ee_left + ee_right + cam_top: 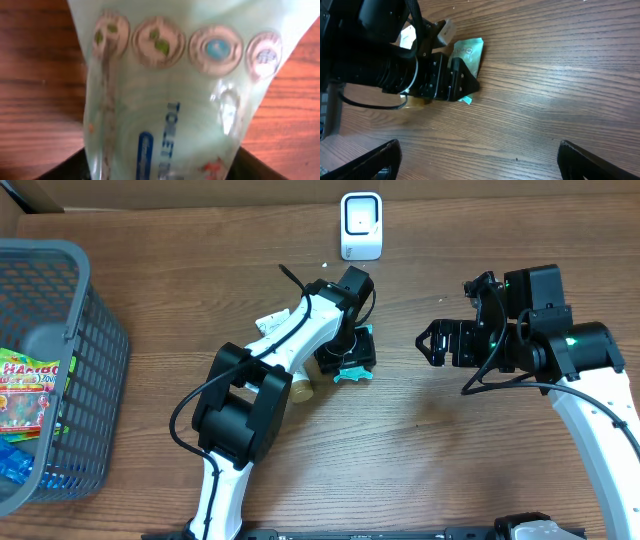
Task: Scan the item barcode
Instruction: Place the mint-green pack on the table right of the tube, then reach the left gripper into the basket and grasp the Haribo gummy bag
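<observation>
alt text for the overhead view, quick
The left hand sits over a teal packet on the wooden table, the open right hand facing it. A white scanner stands at the far edge; a grey basket of snack packs is left.

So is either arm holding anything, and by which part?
The right gripper is open and empty. The left gripper sits over one end of the green pouch; whether it grips it cannot be told.

We see a robot test room made to look like a shop till. A white scanner (361, 225) stands on a wood table (450, 470). A grey basket (100, 370) at one side holds bags of sweets (28, 385). The left arm (290, 330) and right arm (590, 415) of a robot reach over the table.
</observation>
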`<action>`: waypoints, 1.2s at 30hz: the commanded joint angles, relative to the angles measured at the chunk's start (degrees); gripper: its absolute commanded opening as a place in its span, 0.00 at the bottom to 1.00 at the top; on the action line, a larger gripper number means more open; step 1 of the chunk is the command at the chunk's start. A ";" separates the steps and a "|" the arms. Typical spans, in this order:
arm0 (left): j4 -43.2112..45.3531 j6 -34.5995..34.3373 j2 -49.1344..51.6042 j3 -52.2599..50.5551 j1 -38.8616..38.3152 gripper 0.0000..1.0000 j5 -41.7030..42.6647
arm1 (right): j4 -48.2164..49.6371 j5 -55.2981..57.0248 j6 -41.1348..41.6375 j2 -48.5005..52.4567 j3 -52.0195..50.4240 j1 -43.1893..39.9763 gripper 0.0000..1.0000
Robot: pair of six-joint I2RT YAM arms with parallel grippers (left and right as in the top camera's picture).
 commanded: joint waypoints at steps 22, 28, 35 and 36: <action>-39.60 11.04 -18.75 52.26 29.79 0.77 -15.52 | 0.28 0.48 -0.07 -0.20 1.03 0.22 1.00; -39.60 12.35 -26.12 52.09 41.77 0.81 -16.68 | -0.17 0.46 -0.07 -0.20 1.03 0.22 1.00; -39.60 12.79 -28.61 45.29 62.27 0.94 -16.98 | -1.22 0.48 -0.09 -0.20 1.03 0.22 1.00; -39.58 12.74 -28.61 43.34 65.02 0.96 -16.98 | -1.16 0.48 -0.09 -0.20 1.03 0.22 1.00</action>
